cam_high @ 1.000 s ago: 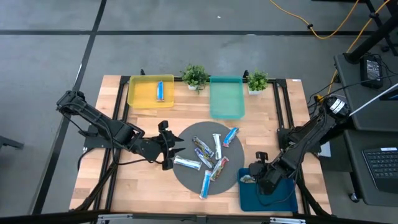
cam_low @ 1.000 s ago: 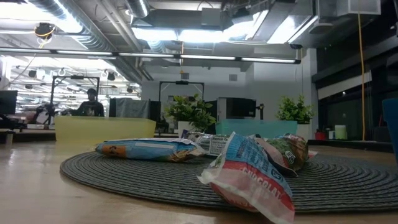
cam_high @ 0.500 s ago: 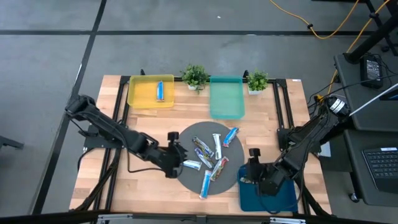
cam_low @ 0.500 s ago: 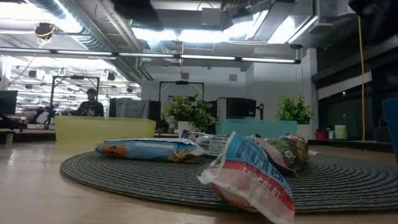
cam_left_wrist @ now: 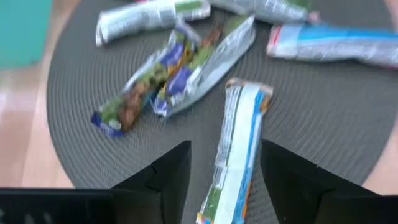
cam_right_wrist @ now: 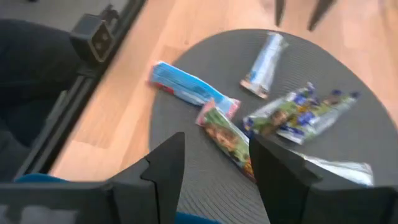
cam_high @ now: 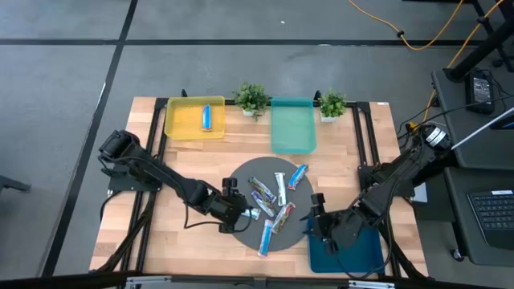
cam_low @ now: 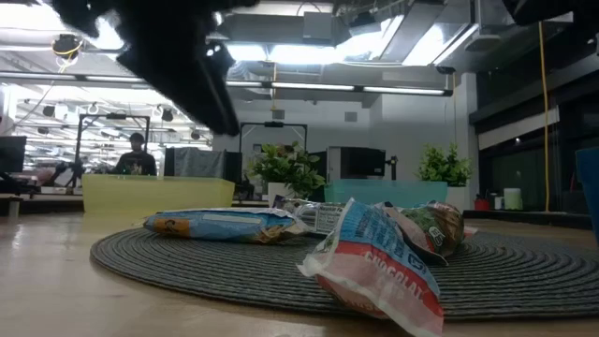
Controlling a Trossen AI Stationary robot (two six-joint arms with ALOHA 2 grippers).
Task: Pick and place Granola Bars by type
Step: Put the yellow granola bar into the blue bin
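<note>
Several granola bars in shiny wrappers lie on a round grey mat. A blue-and-white bar lies at the mat's left edge. My left gripper hangs open above it, slanting down, one finger on either side of it in the left wrist view and clear of it in the low view. My right gripper stands open at the mat's right edge with nothing between its fingers. Ahead of it lies a red-and-green bar. One blue bar lies in the yellow tray.
A teal tray stands at the back middle, between two small potted plants. A dark blue tray sits at the near right, partly under my right arm. Bare wood lies left of the mat.
My left gripper has gone down over the mat's left edge, above the blue-and-white bar. My right gripper has left the blue tray, moved toward the mat and rolled. The bars have stayed where they were.
</note>
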